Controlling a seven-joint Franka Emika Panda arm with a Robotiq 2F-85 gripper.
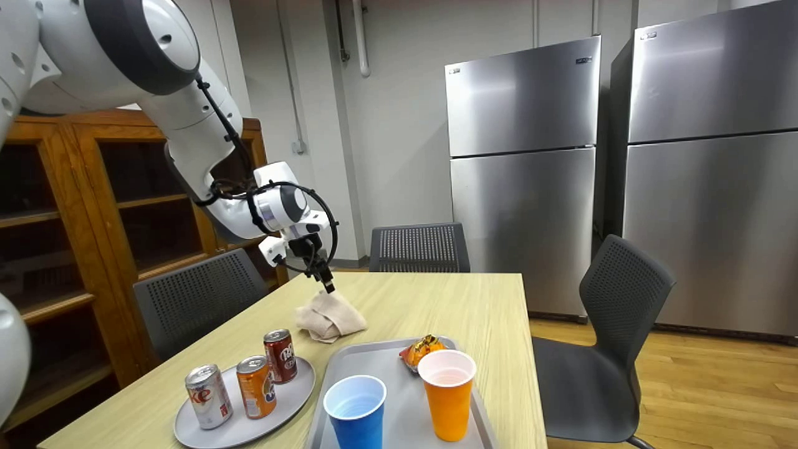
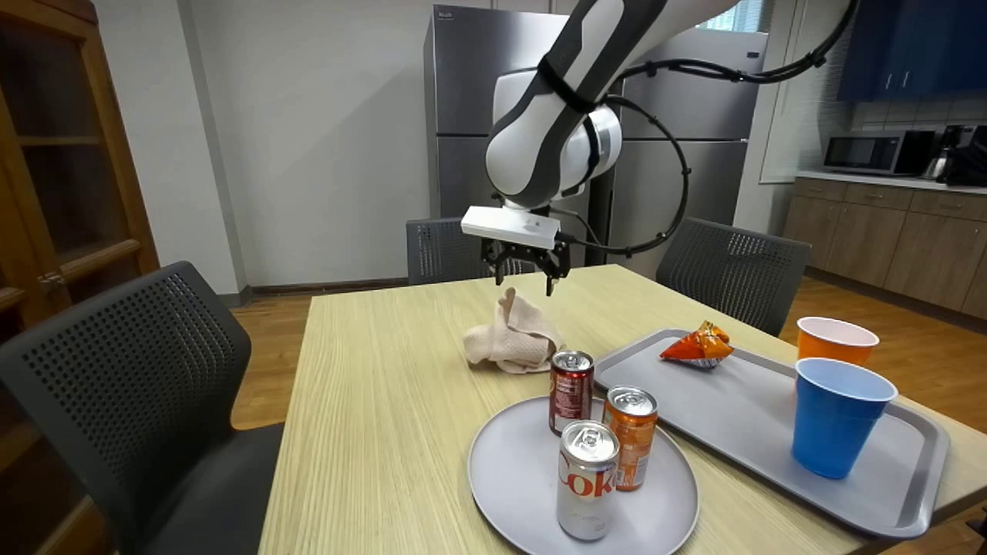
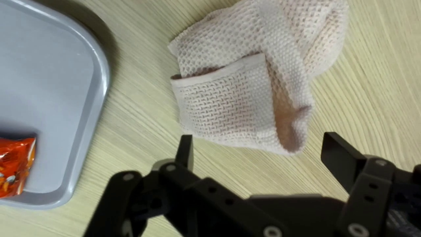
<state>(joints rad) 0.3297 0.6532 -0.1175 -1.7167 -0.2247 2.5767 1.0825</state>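
One pale pink, coarsely woven cloth (image 3: 223, 102) lies rumpled and folded; the gripper (image 3: 258, 144) hangs close by, jaws spread wide.

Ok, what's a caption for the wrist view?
Open gripper near a rumpled cloth, orange bag on a gray tray.

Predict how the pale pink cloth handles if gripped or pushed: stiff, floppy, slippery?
The cloth is probably floppy: it lies in loose folds. Its coarse, holey weave suggests it's light and unlikely to slip. The raised peak may crumple if pushed.
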